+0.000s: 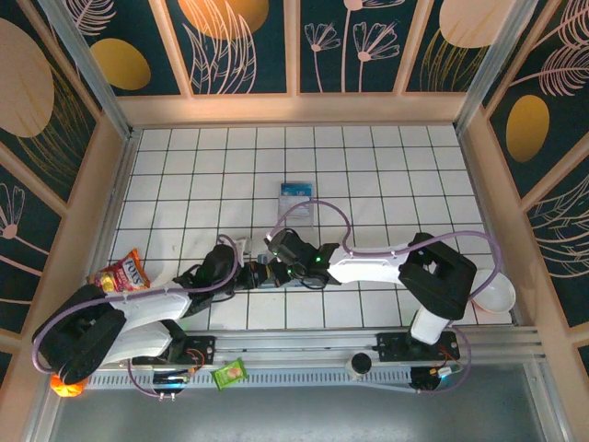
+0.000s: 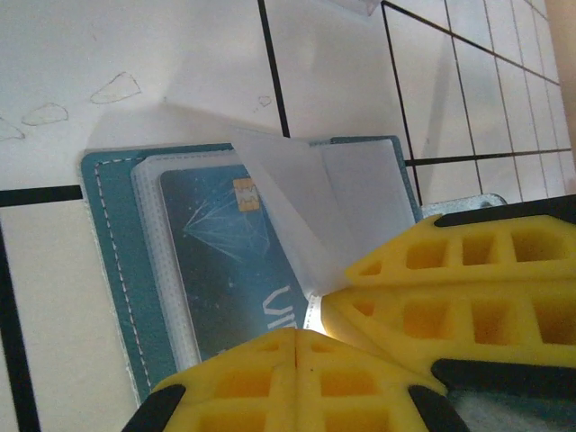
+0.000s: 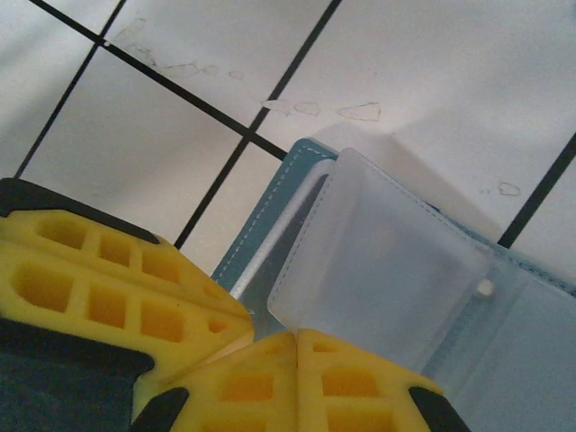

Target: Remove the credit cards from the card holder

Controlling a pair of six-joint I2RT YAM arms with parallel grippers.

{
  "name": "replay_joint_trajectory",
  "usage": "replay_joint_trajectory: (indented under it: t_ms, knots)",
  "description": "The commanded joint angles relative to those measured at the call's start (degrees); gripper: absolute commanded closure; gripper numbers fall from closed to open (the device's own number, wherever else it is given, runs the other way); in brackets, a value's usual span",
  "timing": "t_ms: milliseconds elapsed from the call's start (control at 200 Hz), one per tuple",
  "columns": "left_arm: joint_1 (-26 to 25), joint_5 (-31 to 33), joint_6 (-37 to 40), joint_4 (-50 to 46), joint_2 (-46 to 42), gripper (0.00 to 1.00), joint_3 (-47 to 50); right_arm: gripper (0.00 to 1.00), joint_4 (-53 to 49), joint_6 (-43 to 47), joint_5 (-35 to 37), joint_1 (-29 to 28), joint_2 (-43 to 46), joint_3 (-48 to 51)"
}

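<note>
Near-centre on white tiled table [image 1: 386, 166]: left gripper [image 2: 297, 346], yellow fingers pinched shut, sits at end of blue chip credit card [image 2: 225, 261]; can't tell if it grips it. Just beside, right gripper [image 3: 297, 346] clamps frosted plastic sleeve [image 3: 378, 261], held raised off card. Flat teal two-panel card holder [image 2: 112, 270] lies open btwn arms. Clear plastic case w/ blue-white insert [image 1: 296, 195] lies farther back.

Teal card holder [image 2: 110, 261], seemingly open flat
</note>
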State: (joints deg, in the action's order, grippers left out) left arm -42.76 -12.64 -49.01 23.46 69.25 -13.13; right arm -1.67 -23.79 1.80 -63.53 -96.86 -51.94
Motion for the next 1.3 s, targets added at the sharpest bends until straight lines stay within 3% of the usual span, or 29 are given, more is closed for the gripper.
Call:
replay_joint_trajectory:
  t_ms: [0, 420, 646, 761, 981, 1051, 1166, 1296]
  knots:
    - [-1.4, -0.5, -0.5, 2.4, 2.5, 1.0, -1.6, 1.0, 2.6, -1.4, -0.6, 0.2, 1.8, 0.9]
    - [-1.9, 1.4, -1.8, -2.3, 6.5, 1.0, -1.1, 1.0, 3.0, -4.0, -0.3, 0.2, 1.0, 1.7]
    - [-1.9, 1.7, -2.4, -2.3, 5.2, 1.0, 0.2, 1.0, -2.0, -8.5, 6.9, -0.1, 3.1, 2.3]
    - [-1.9, 1.7, -2.5, -2.3, 4.8, 1.0, 0.3, 0.94, -6.1, -11.9, 11.9, -0.6, 4.7, 2.9]
    - [-1.9, 1.9, -1.7, -2.5, 4.7, 1.0, 0.0, 0.68, -14.4, -20.0, 19.6, -1.2, 10.0, 6.0]
    - [-1.9, 1.9, -1.1, -2.7, 4.6, 1.0, -0.3, 0.65, -16.4, -22.0, 21.8, -1.2, 12.3, 7.2]
    - [-1.9, 1.7, -0.3, -3.0, 4.1, 1.0, -1.1, 0.64, -13.8, -18.6, 21.3, -1.2, 17.1, 8.8]
    - [-1.9, 1.7, 0.3, -3.2, 3.5, 1.0, -1.7, 0.64, -7.4, -10.2, 13.3, -1.0, 19.4, 7.3]
